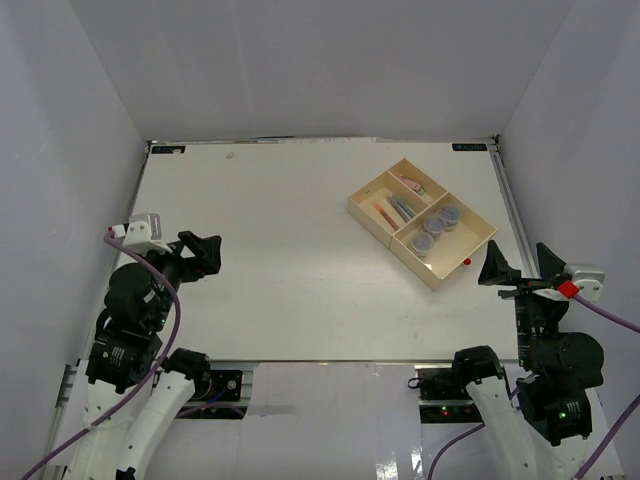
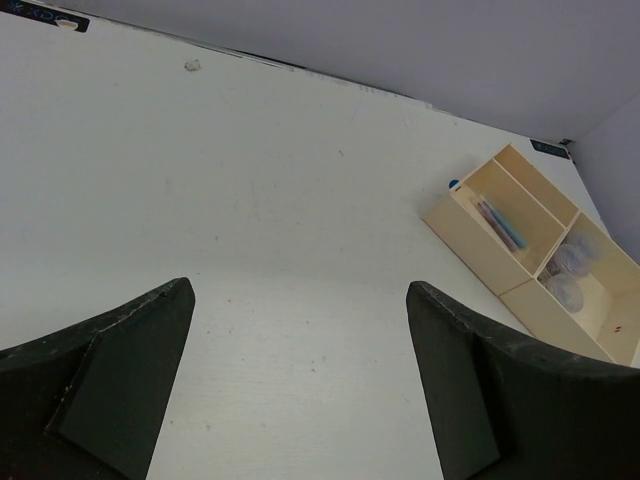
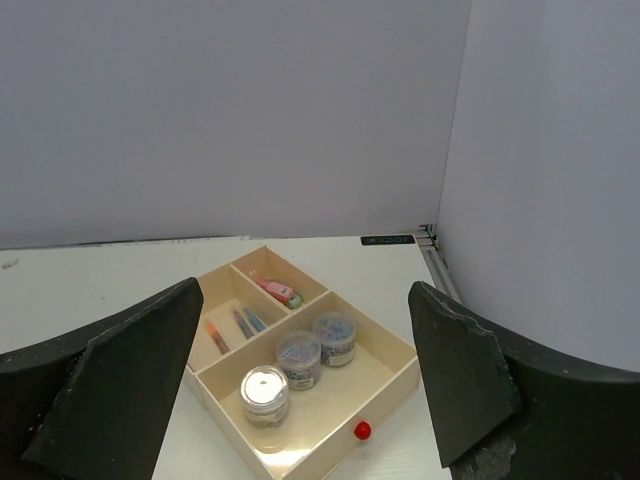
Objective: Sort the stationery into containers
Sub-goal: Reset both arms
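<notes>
We judge the sorting nearly done. The shallow beige three-compartment tray (image 1: 388, 240) at the far right of the white desk (image 1: 280, 260) holds three round grey tubs (image 1: 435, 225), thin coloured pens (image 1: 392, 210) and a chunky pink piece (image 1: 411, 184), each kind in its own compartment. Only a small red bead (image 1: 467, 262) and a small blue one sit outside, against the tray's walls. The left gripper (image 1: 205, 255) and right gripper (image 1: 518, 262) are both spread and empty.

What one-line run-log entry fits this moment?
left gripper: open, empty | right gripper: open, empty | tray: three grey tubs, pens, pink piece in separate compartments
</notes>
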You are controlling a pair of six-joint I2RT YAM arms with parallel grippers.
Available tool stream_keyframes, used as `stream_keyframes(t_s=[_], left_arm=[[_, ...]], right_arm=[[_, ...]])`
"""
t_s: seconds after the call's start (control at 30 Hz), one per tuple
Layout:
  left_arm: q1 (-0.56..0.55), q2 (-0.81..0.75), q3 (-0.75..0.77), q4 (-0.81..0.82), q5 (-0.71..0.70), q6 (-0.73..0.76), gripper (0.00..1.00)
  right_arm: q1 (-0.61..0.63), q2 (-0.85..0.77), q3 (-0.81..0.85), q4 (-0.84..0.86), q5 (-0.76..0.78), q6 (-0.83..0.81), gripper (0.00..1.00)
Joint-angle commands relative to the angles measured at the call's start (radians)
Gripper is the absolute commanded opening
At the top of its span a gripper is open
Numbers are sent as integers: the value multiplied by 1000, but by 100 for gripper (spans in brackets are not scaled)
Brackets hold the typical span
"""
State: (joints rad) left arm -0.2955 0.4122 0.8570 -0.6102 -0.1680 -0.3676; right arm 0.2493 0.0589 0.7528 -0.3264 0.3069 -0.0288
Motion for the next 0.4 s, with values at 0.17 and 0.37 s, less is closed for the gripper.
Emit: stream_keyframes(t_s=[0.17, 0.37], left_arm=[[4, 0, -7, 15, 12, -1, 98], [4, -10, -10, 15, 7, 6, 98]], right_arm=[[5, -14, -7, 49, -12, -28, 90], [5, -25, -7, 52, -19, -40, 90]])
